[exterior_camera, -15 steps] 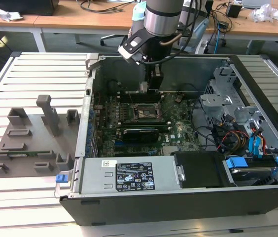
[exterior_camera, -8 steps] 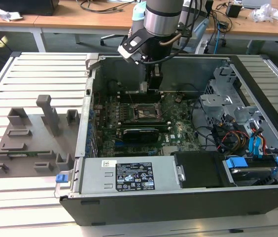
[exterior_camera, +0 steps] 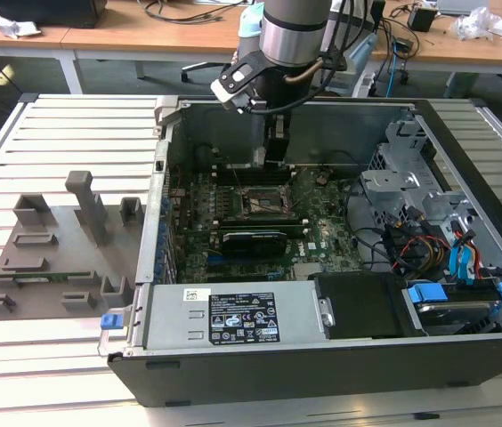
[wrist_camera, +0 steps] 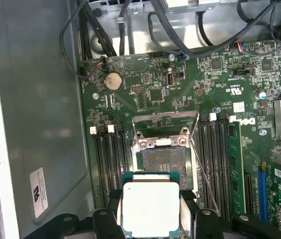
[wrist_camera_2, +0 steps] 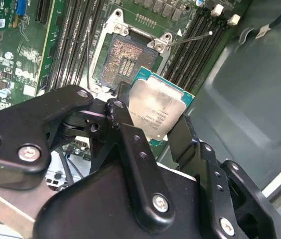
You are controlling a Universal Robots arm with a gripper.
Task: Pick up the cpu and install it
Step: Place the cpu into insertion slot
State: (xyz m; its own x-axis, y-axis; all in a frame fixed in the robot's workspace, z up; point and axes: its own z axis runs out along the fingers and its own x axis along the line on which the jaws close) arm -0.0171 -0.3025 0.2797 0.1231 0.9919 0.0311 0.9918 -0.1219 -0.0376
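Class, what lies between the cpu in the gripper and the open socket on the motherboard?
Nothing: in the first wrist view the stretch from the cpu to the socket is bare, its contacts uncovered.

The cpu (wrist_camera: 150, 206) — a silver-topped, green-edged square — hangs in the gripper (wrist_camera: 151, 215) over the open socket (wrist_camera: 161, 160).

Unreadable print on the cpu (wrist_camera_2: 159, 108) (likewise white sticker (exterior_camera: 230, 316) on power supply (exterior_camera: 300, 307))

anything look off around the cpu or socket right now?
Nothing stands out. The cpu sits squarely between the fingers of the gripper, held clear of the open socket, whose contact field is bare. No loose parts or visible damage on the motherboard around it.
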